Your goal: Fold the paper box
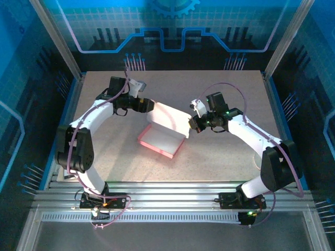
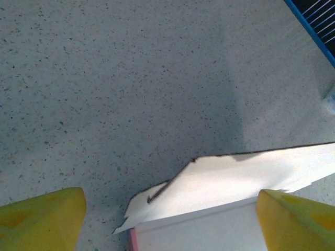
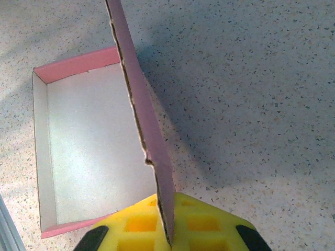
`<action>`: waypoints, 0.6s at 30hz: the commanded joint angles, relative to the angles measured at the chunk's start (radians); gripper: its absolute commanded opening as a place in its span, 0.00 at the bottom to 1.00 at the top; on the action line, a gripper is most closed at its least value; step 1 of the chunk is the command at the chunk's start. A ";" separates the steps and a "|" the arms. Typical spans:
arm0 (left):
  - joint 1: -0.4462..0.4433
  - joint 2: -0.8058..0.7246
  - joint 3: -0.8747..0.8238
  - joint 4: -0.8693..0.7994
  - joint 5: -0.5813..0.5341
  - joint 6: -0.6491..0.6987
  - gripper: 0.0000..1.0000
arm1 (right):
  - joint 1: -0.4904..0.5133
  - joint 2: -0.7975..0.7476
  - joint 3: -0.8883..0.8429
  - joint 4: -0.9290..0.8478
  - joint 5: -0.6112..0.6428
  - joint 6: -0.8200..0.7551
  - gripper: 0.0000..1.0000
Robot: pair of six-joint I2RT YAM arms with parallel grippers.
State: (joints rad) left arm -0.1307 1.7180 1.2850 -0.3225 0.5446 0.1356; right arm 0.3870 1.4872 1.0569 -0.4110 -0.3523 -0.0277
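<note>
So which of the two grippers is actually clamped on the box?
The right gripper, shut on the raised flap of the paper box. The left gripper is open, its yellow fingers wide apart.

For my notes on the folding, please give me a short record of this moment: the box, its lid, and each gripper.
paper box: on the table; pink outside, white inside; side walls standing
lid: raised and tilted, not closed
right gripper: shut on the lid's edge
left gripper: open, at the lid's opposite edge; contact unclear
</note>
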 commanded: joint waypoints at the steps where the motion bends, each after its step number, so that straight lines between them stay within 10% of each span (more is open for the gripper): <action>1: 0.006 0.038 0.049 -0.059 0.056 0.052 0.83 | -0.005 0.004 0.026 -0.013 -0.009 -0.014 0.07; 18: -0.013 0.060 0.062 -0.087 0.067 0.018 0.52 | -0.005 0.008 0.011 0.024 0.055 0.026 0.05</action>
State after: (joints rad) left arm -0.1349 1.7721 1.3216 -0.3656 0.6128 0.1574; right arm 0.3866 1.4872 1.0569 -0.4057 -0.3195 -0.0223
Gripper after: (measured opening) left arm 0.531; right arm 0.066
